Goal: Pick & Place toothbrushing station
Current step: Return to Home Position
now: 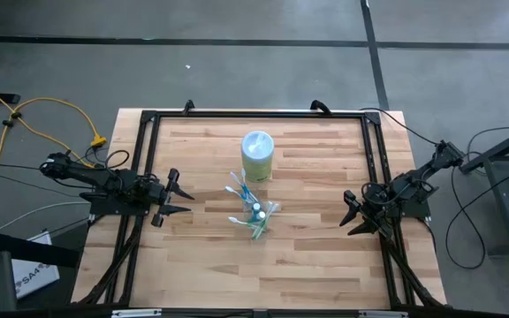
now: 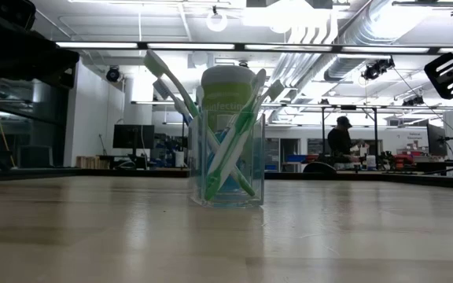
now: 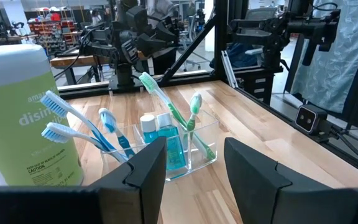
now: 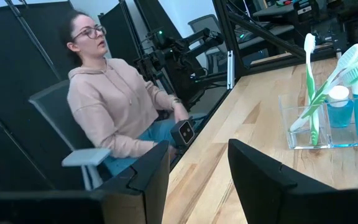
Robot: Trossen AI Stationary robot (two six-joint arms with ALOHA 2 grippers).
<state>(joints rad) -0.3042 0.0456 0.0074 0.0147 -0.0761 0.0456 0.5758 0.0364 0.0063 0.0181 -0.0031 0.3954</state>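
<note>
We are seeing the tumbler (image 2: 256, 169) standing upright near the middle of the desk (image 1: 307, 265), roughly between the two arms; it is clear-walled and is holding everything of the station. The blue-and-white toothbrushes (image 3: 82, 124) are leaning out of one end of it, heads up, tilting toward the green wipes canister (image 1: 257, 155). The green-and-white toothbrushes (image 3: 166, 102) are standing and crossing at the other end, also heads up. The two small bottles of blue liquid (image 3: 174, 149) are sitting upright inside between the two bunches, white caps on top. The canister is standing near the tumbler on its far side in the high view; we cannot tell whether the blue brush heads are touching it.

The left tool (image 1: 178, 194) is waiting at the desk's left side, pointing at the middle; its fingers (image 3: 148, 168) are spread apart with nothing between them, well apart from the tumbler. The right tool (image 1: 353, 215) is waiting at the desk's right side, pointing inward; its jaws are likewise standing wide and gripping nothing, and the tumbler is showing beyond them in the right wrist view.

A person (image 4: 114, 106) in a light hooded top is sitting in a chair (image 4: 73, 155) just off the desk's edge, past the right tool.
</note>
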